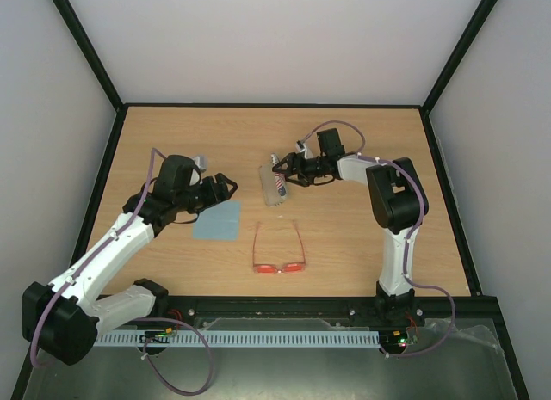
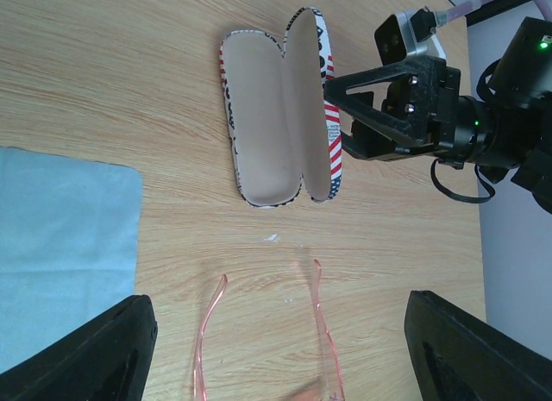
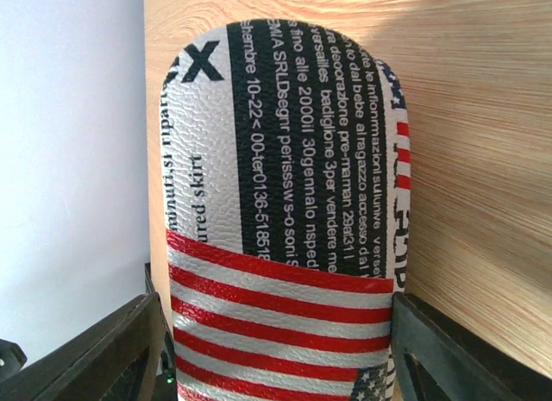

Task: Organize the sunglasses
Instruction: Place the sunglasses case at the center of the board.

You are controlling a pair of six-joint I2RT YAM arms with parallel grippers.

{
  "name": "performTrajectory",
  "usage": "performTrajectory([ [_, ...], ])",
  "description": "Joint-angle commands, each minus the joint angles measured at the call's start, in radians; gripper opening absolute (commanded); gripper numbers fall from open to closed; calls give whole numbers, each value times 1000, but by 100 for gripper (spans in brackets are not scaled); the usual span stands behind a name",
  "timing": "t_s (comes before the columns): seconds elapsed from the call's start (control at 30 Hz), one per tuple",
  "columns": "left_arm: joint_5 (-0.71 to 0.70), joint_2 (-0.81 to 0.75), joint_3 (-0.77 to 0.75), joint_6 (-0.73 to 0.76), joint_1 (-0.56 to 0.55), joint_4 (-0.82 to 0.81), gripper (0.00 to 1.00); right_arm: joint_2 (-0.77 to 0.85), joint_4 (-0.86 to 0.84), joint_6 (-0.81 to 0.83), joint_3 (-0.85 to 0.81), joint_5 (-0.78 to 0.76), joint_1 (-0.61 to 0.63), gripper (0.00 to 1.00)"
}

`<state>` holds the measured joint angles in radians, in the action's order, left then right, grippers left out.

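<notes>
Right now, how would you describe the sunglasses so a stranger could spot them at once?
Start at the wooden table; near its front centre lie the sunglasses, temples unfolded. Unlike the blue cloth and the open flag-patterned case beyond, they are thin and red-framed.

A glasses case (image 1: pixel 274 187) with red and white stripes lies open on the wooden table (image 1: pixel 362 236). Its inside is plain tan. One half lies flat and the other half tips up. Black words are printed on the outside. A light blue cloth (image 1: pixel 218 220) lies flat nearby, not touching the case.
</notes>
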<state>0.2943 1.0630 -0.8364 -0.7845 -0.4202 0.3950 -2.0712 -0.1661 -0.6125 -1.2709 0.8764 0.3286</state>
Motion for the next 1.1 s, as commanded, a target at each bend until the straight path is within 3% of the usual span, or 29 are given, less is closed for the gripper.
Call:
performTrajectory([
  [0.0,17,-5,7,11,4,-10,81,22,79,43,-33,-13,3,76],
  [0.33,21,-36,22,2,4,-4,81,44,134,65,-38,-56,2,88],
  [1.07,18,-85,32,-10,4,12,81,174,250,118,-5,-178,3,90],
])
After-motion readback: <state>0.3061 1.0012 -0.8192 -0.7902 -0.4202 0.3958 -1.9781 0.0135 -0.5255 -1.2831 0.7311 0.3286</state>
